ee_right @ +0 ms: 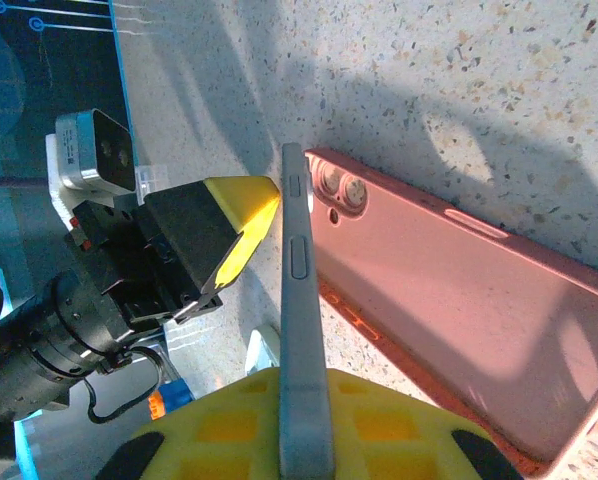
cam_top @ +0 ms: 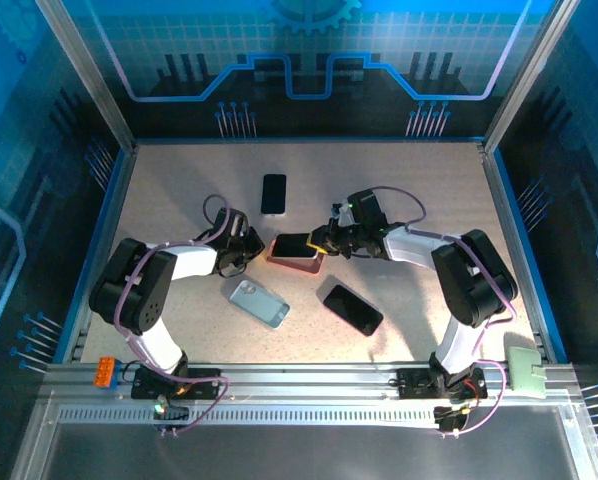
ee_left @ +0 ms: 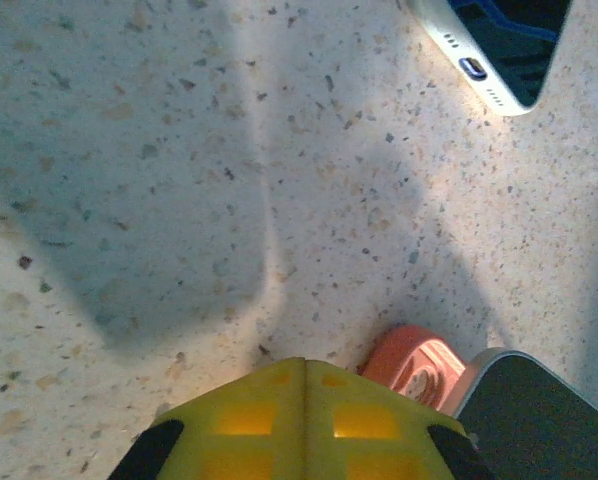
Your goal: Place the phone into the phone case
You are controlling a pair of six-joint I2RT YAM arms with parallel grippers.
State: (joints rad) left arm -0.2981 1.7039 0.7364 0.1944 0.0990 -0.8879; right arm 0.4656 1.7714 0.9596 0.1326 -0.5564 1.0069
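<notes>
1. Tabletop [cam_top: 419, 200]: speckled and walled on three sides. It carries every item listed below.

2. Arms: the left arm [cam_top: 179, 262] and the right arm [cam_top: 429, 245] both reach in toward the middle of the tabletop. Their wrists face each other across the work area.

3. Pink case [ee_right: 459, 310]: lies flat at the centre of the tabletop with its open side up. The inside is bare, and the camera cut-out sits at the left end.

4. Phone [ee_right: 299, 300]: stands tilted over the case, its left end low at the case's camera end and its right end raised. It is not seated; no corner is visibly pressed into the shell.

5. Other items: a second phone [cam_top: 273, 193] lies far of the centre. A third phone [cam_top: 350, 308] lies near and to the right, and a light blue case [cam_top: 259, 303] lies near and to the left. All three are apart from the work area.

6. Right gripper [ee_right: 299, 410]: clenched on the phone, one finger on each face.

7. Left gripper [ee_left: 304, 420]: clenched on nothing. Its tip sits just beside the left end of the pink case; contact cannot be confirmed.

8. Progress: the phone is grasped and brought to the case, so the task appears to be past its midpoint. Work left: lay the phone flat into the shell, press the edges home and release.
</notes>
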